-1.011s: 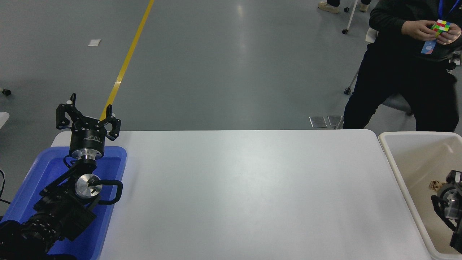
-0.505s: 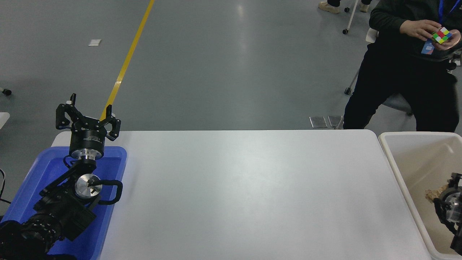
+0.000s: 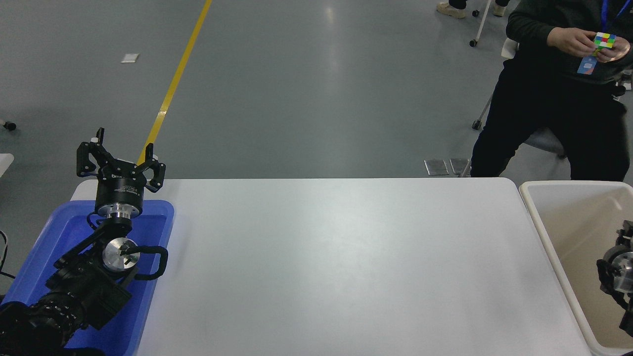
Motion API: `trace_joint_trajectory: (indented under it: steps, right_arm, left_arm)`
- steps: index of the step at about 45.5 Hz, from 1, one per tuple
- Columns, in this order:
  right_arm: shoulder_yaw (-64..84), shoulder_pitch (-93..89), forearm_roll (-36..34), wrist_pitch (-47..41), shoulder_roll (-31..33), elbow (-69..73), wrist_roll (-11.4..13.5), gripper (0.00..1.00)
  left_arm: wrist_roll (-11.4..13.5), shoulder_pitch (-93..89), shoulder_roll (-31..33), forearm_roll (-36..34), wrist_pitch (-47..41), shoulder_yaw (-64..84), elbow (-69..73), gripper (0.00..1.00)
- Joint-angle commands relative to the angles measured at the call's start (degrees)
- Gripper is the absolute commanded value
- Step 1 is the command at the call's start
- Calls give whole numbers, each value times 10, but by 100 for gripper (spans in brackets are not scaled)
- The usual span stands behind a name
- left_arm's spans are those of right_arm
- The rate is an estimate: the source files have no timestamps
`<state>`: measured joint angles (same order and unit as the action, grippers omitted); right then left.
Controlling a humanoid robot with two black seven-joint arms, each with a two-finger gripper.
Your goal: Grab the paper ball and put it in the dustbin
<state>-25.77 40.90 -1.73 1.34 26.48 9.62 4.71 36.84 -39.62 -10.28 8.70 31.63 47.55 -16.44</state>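
The dustbin (image 3: 545, 232) stands at the table's right end, off-white rim and beige inside. The paper ball does not show in this view; it is hidden or out of sight. My right gripper (image 3: 624, 237) hangs inside the dustbin at the picture's right edge, mostly cut off, with only its black and silver wrist plain. My left gripper (image 3: 118, 154) is parked at the lower left above the blue tray, pointing away, open and empty.
A shallow bright blue tray (image 3: 158, 210) lies at the table's left end under my left arm. A seated person (image 3: 554, 99) in dark clothes is beyond the far right corner, turning a coloured cube (image 3: 604, 40) in both hands.
The tan paper ball showed beside my right wrist inside the dustbin earlier; now it is out of sight. My right arm has drawn back to the right. The left arm has not moved.
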Motion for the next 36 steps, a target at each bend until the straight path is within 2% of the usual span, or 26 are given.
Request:
trace_joint_trajectory:
  steps: [1, 5, 14, 25, 36]
  right_arm:
    - [-40, 15, 0, -6, 52, 159, -18, 100]
    - [-82, 15, 0, -14, 49, 210, -33, 100]
    - [-190, 0, 0, -14, 32, 320, -34, 100]
    - [-271, -12, 0, -20, -54, 363, -34, 100]
    - [-379, -46, 0, -95, -130, 354, -34, 100]
  left_arm:
    - [1, 0, 0, 0, -1, 0, 0, 99]
    - [1, 0, 0, 0, -1, 0, 0, 99]
    - [0, 1, 0, 0, 0, 0, 0, 99]
    - [0, 1, 0, 0, -1, 0, 0, 99]
    - [0, 1, 0, 0, 0, 0, 0, 99]
